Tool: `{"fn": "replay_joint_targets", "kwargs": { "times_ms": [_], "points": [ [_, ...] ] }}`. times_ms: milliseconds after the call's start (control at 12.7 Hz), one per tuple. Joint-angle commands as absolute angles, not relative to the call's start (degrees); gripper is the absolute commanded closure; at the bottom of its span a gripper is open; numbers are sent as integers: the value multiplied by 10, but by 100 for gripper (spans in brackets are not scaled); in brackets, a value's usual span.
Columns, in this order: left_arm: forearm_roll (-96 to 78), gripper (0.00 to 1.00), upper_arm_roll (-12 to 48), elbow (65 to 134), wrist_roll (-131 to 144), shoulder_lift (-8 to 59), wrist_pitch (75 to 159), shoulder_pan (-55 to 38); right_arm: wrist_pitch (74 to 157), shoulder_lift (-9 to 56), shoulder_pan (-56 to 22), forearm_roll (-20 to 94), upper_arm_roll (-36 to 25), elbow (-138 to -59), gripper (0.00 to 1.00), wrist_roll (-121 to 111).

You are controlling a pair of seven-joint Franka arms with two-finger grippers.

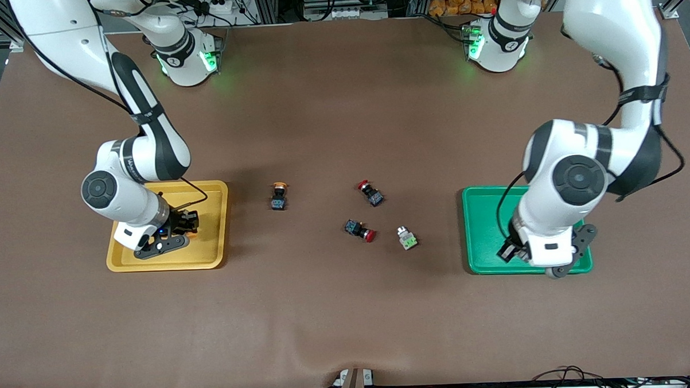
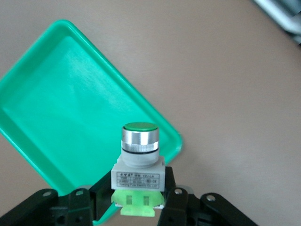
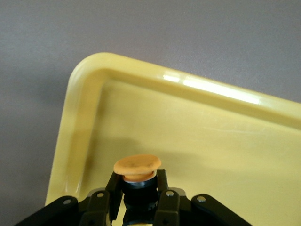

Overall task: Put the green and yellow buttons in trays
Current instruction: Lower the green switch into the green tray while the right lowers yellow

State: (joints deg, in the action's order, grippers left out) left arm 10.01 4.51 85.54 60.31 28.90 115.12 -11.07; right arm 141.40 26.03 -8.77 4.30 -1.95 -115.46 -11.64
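At lower left, a yellow-capped button (image 3: 137,175) is clamped in the right gripper (image 1: 171,231) over the mustard tray (image 1: 214,221); at lower right, a green-capped button (image 2: 138,167) in the left gripper (image 1: 516,251) over the green tray (image 1: 481,235). Each should be lowered before release.

The right arm reaches down from its base, elbow bent, its pincer (image 3: 136,197) low and clamped, fingers (image 3: 112,195) pressed against what they carry. The left arm folds at the elbow, wrist pointing down, its pincer (image 2: 136,200) likewise clamped on its load.
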Motion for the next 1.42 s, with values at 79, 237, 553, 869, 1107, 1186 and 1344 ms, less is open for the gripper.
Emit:
{"fn": "replay_joint_targets", "kwargs": {
  "times_ms": [79,237,553,869,1107,1186,1344],
  "points": [
    [94,100,52,917,464,255,1129,-84,1441,274,-81,43,-11,-1158,100,-126],
    [95,100,52,924,372,258,1112,-64,1448,279,-82,43,-11,-1158,100,-126],
    [102,100,51,937,197,286,1115,-40,1450,279,-79,43,-11,-1158,33,-140],
    [105,100,48,936,134,334,1148,-6,1448,278,-79,44,-10,-1158,24,-140],
    [126,100,48,933,133,377,1178,21,1428,252,-95,51,-6,-1179,24,-104],
    [135,89,49,933,134,384,1179,24,1413,244,-109,51,-6,-1184,24,-73],
    [136,0,49,933,135,381,1176,25,1412,239,-133,51,-6,-1189,24,-25]
  ]
}}
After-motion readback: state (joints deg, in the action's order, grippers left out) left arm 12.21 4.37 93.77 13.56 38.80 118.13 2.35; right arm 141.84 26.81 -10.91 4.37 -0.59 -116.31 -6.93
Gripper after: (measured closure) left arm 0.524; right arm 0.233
